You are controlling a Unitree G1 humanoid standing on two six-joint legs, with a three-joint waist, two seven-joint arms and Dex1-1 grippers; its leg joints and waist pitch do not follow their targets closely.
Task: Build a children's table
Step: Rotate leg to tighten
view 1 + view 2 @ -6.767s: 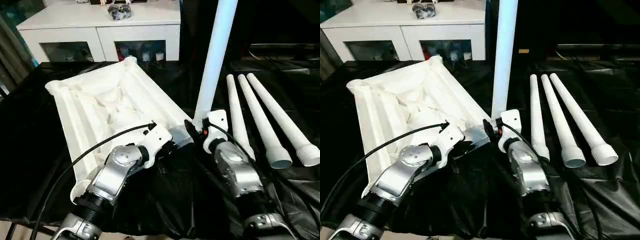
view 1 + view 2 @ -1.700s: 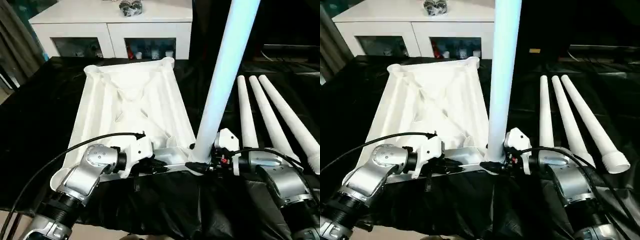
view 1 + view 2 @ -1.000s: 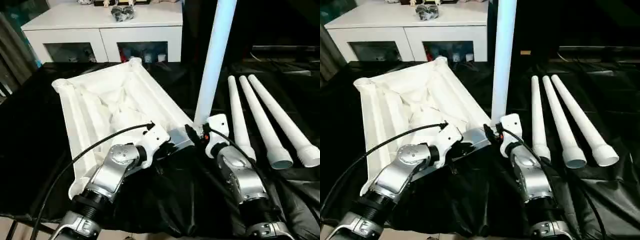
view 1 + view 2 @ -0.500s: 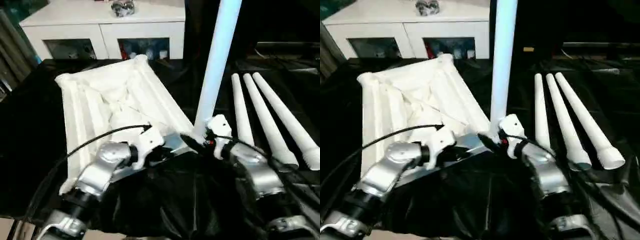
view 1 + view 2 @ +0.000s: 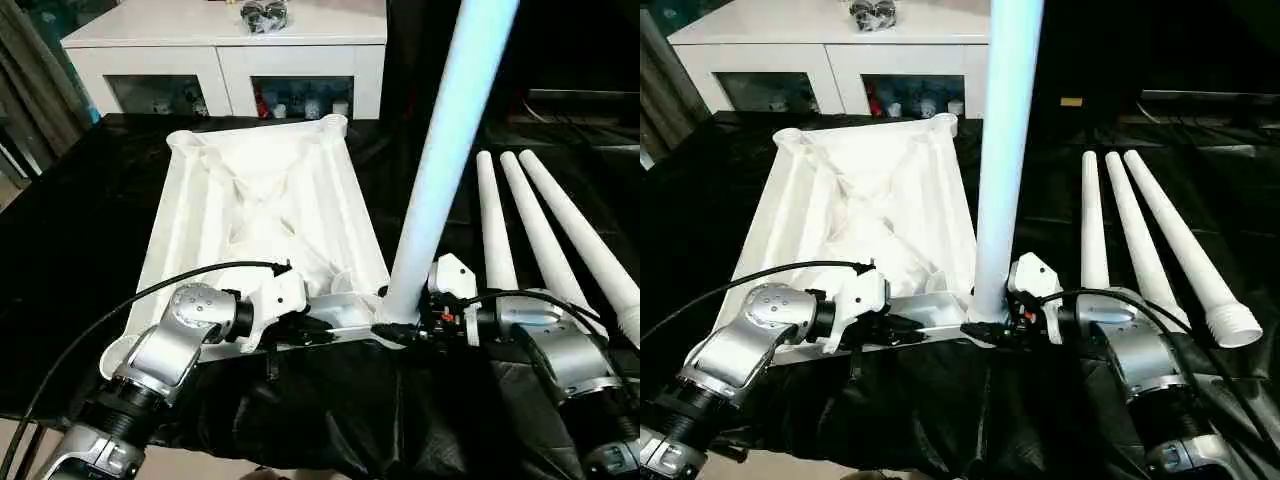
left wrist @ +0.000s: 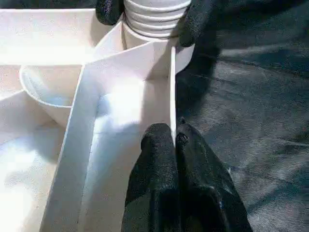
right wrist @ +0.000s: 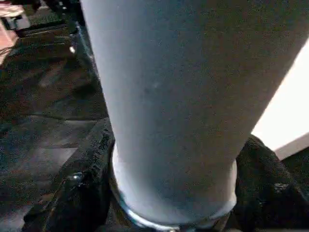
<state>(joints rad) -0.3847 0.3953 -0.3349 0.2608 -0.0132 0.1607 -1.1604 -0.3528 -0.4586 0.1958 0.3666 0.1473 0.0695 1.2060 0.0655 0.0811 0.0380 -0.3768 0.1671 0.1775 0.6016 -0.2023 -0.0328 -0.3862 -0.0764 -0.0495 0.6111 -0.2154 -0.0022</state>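
Tabletop (image 5: pixel 255 215) is lying underside-up on black cloth (image 5: pixel 70 230) — left gripper (image 6: pixel 173 140) is pinching its near rim, right gripper (image 5: pixel 392 330) is clasping the upright leg (image 5: pixel 440 170) standing in the corner socket.

A table (image 5: pixel 90 220) draped in crinkled black sheeting carries the work. The white ribbed tabletop (image 5: pixel 262 205) lies upside down directly on it, toward the robot's left, its near edge at the table's front. To the right, three loose white legs (image 5: pixel 530 235) lie side by side on the sheeting, close together, flared ends nearest the robot.
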